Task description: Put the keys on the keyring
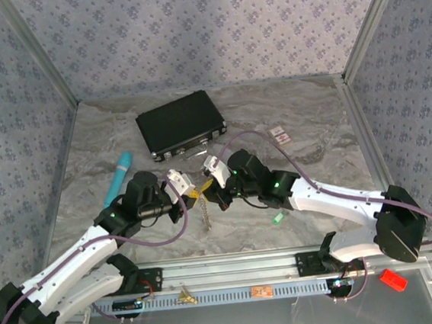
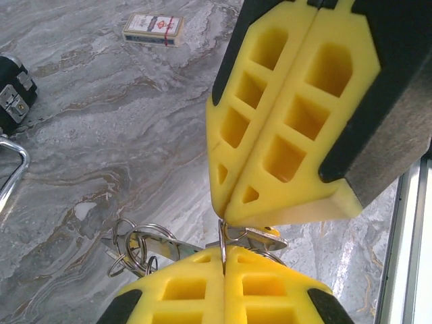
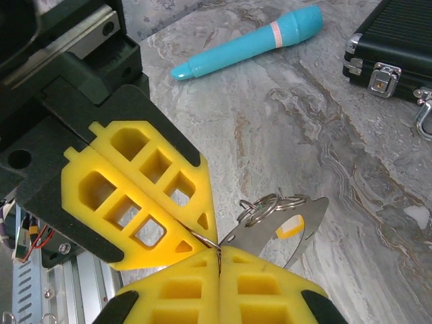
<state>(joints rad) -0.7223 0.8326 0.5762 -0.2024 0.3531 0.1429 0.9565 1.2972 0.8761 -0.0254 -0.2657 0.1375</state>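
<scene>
My left gripper (image 1: 190,191) and right gripper (image 1: 211,185) meet tip to tip above the middle of the table. Both are shut on the same thin wire ring of the keyring (image 2: 223,237), which comes out of my left gripper (image 2: 223,251) and of my right gripper (image 3: 219,251). A flat silver plate (image 3: 297,233) with several small split rings (image 3: 270,204) hangs from it. A yellow key head (image 3: 290,227) shows through the plate's slot. A chain (image 1: 205,213) dangles below the grippers. One green key (image 1: 278,218) lies on the table under the right arm.
A black case (image 1: 180,125) lies at the back, a teal stick (image 1: 118,177) to the left, and a white-and-pink card (image 1: 280,134) at the back right. Small yellow (image 1: 187,295), orange (image 1: 260,291) and red (image 1: 393,279) items sit by the front rail.
</scene>
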